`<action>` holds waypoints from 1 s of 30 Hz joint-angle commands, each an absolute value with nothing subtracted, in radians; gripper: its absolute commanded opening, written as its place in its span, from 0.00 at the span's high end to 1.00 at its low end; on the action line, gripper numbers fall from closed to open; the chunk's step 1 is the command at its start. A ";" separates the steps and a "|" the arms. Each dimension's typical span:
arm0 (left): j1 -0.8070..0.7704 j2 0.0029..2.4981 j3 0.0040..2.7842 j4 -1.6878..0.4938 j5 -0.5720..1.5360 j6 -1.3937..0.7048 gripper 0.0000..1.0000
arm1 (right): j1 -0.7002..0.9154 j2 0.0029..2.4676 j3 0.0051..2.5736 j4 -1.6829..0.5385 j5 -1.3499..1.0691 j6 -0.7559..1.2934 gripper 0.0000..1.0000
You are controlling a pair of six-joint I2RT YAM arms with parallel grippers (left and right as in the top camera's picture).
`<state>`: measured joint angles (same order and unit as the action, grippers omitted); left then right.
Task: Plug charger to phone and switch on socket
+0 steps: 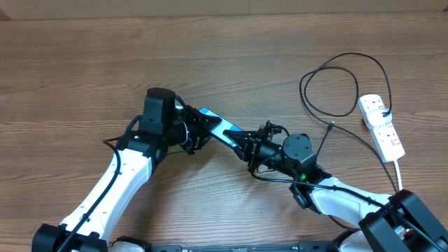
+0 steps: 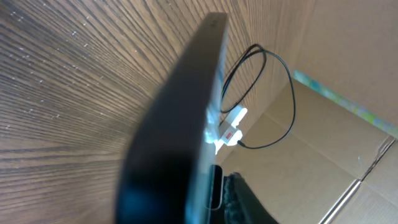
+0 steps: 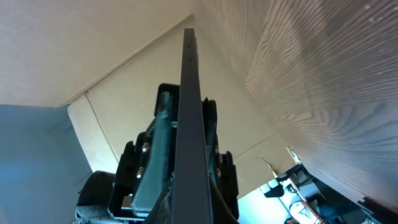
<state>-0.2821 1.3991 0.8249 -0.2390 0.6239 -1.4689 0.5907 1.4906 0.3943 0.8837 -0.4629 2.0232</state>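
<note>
while the left gripper (image 1: 190,133) clamped the phone (image 1: 220,128) just to the 9 o'clock side of the centre of the table (image 1: 224,49), the phone stood on edge, its blue face showing from overhead only as a thin strip running toward 4 o'clock. in the right wrist view the left arm's fingers (image 3: 155,143) pressed against both flat sides of it. the right gripper (image 1: 250,148) sat at the phone's 4 o'clock end, touching or nearly so. whether its jaws were closed on the phone could not be told from these views. the socket (image 1: 382,126) lay well apart at 3 o'clock, near the table edge, with the charger (image 1: 303,85) plugged into it and looping toward 1 o'clock. the connector tip (image 1: 330,126) lay loose on the wood between the socket and the right gripper.
</note>
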 commanded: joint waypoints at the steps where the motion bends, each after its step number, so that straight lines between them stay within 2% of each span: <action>1: -0.289 1.403 0.825 -0.228 0.624 -1.482 0.92 | 0.609 1.476 0.413 0.897 -0.490 2.162 0.96; 2: -0.289 1.403 0.825 -0.226 0.625 -1.483 0.96 | 0.609 1.476 0.413 0.885 -0.490 2.162 0.96; 8: -0.287 1.403 0.825 -0.183 0.629 -1.497 0.96 | 0.609 1.476 0.413 0.862 -0.491 2.162 0.96; 11: -0.287 1.403 0.825 -0.150 0.626 -1.495 0.96 | 0.609 1.476 0.413 0.846 -0.510 2.156 0.74; 13: -0.286 1.403 0.825 -0.141 0.607 -1.471 0.96 | 0.609 1.476 0.413 0.819 -0.517 2.139 0.69; 16: -0.281 1.403 0.825 -0.131 0.551 -1.361 0.96 | 0.609 1.476 0.413 0.724 -0.517 2.138 0.68; 18: -0.272 1.403 0.825 -0.144 0.508 -1.267 0.96 | 0.609 1.476 0.413 0.654 -0.516 2.110 0.63; 19: -0.266 1.403 0.825 -0.161 0.482 -1.223 0.96 | 0.608 1.476 0.413 0.617 -0.508 2.057 0.52; 20: -0.258 1.403 0.825 -0.183 0.459 -1.185 0.96 | 0.607 1.476 0.413 0.583 -0.471 1.988 0.51; 21: -0.246 1.404 0.825 -0.211 0.440 -1.147 0.96 | 0.606 1.476 0.413 0.558 -0.416 1.922 0.45; 22: -0.237 1.404 0.825 -0.228 0.435 -1.116 0.96 | 0.606 1.476 0.413 0.546 -0.373 1.856 0.29; 25: -0.210 1.404 0.825 -0.242 0.474 -0.971 0.96 | 0.587 1.476 0.413 0.623 -0.329 1.335 0.14; 26: -0.203 1.404 0.825 -0.242 0.515 -0.926 0.96 | 0.580 1.476 0.413 0.678 -0.331 1.145 0.00; 28: -0.189 1.404 0.825 -0.249 0.622 -0.835 0.96 | 0.567 1.468 0.418 0.721 -0.331 0.947 0.00; 30: -0.175 1.404 0.825 -0.290 0.714 -0.744 0.96 | 0.545 1.454 0.429 0.706 -0.331 0.903 0.01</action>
